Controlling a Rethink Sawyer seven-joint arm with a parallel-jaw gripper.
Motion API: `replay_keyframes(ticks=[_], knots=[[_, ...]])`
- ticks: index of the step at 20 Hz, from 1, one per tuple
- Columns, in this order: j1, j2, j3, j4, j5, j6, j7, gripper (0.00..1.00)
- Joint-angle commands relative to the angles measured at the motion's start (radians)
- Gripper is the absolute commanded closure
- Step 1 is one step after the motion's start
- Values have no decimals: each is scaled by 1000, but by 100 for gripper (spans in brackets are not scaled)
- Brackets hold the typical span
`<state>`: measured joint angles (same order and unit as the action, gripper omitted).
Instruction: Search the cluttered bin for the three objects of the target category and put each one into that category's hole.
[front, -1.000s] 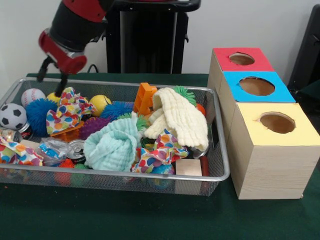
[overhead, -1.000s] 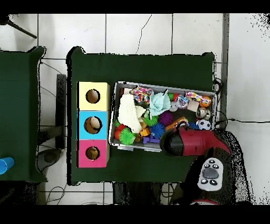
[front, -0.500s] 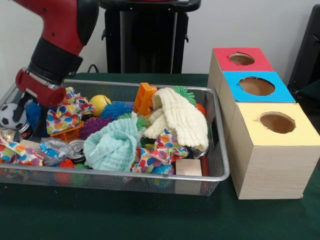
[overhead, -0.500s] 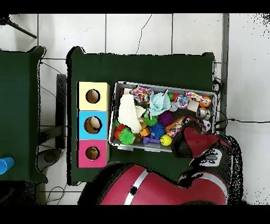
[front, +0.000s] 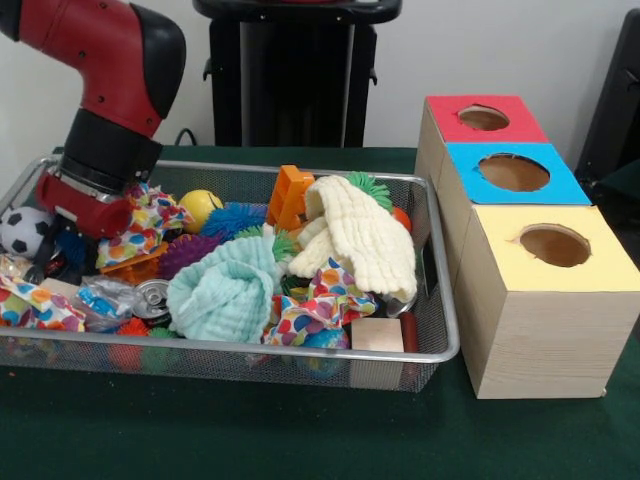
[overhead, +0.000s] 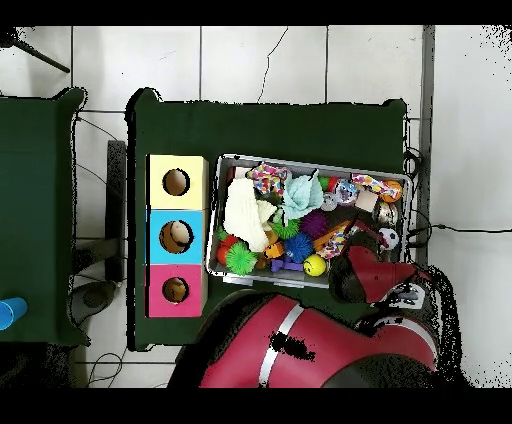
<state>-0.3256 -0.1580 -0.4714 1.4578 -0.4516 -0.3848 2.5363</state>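
The wire bin (front: 440, 300) is crammed with toys and cloths. My gripper (front: 58, 258) is sunk into its left end, just right of a soccer ball (front: 20, 230) and pressed against a polka-dot patterned cloth (front: 145, 215). Its tips are buried in the clutter, and a blue spiky ball (front: 76, 246) peeks out beside it. A yellow ball (front: 200, 205), another blue spiky ball (front: 232, 218) and a purple spiky ball (front: 185, 250) lie to the right. In the overhead view the red wrist (overhead: 368, 275) covers the gripper, next to the soccer ball (overhead: 387, 238).
Three boxes with round holes stand in a row right of the bin: red (front: 450, 125), blue (front: 565, 188), yellow (front: 605, 268). A mint cloth (front: 225, 290), cream cloth (front: 365, 235), orange block (front: 290, 195), can (front: 153, 297) and wooden block (front: 377, 335) fill the bin.
The arm has come down from above the bin's back-left rim into the left end. It now covers the white baseball and most of a blue spiky ball.
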Motion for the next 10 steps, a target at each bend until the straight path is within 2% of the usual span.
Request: replay_keyframes(ticks=[1,6,10], knots=[[6,152,15,-61,143,-116,24,0],[7,178,-19,-68,177,-112,7,0],[-17,210,-27,-122,176,-85,-17,0]])
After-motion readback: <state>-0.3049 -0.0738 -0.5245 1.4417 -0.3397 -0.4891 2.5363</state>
